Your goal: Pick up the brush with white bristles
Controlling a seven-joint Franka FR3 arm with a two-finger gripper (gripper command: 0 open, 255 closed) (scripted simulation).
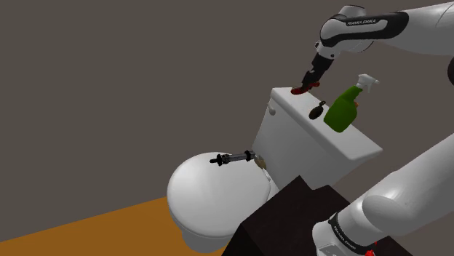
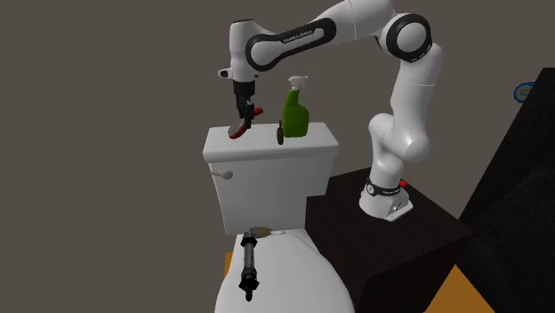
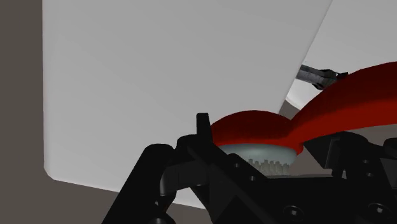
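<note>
In the shoulder view we find the grey wall point(image 1: 109, 73) across the upper left of the frame and an orange floor point(image 1: 80, 233) in the lower left corner. The white arm point(image 1: 415, 25) enters from the upper right; its dark stand point(image 1: 280, 218) sits at the lower centre-right. The white toilet point(image 1: 211, 193) occupies the centre, with its tank point(image 1: 305, 149) just right of centre.

A green spray bottle point(image 1: 342, 109) stands upright on the tank top. A small dark object point(image 1: 316, 113) lies just beside it, on the shoulder view's left. A slim black tool point(image 1: 233, 158) lies on the closed toilet lid, near the tank's front.

The gripper point(image 1: 310, 81) points down at the tank top's far corner, upper centre-right of the frame. Its fingers are drawn narrow and clasp the red brush point(image 1: 298, 91). In the wrist view the white bristles show beneath the red back, between the fingers. In the second exterior view the brush is tilted, its lower end at the tank top; we cannot tell whether it touches.
</note>
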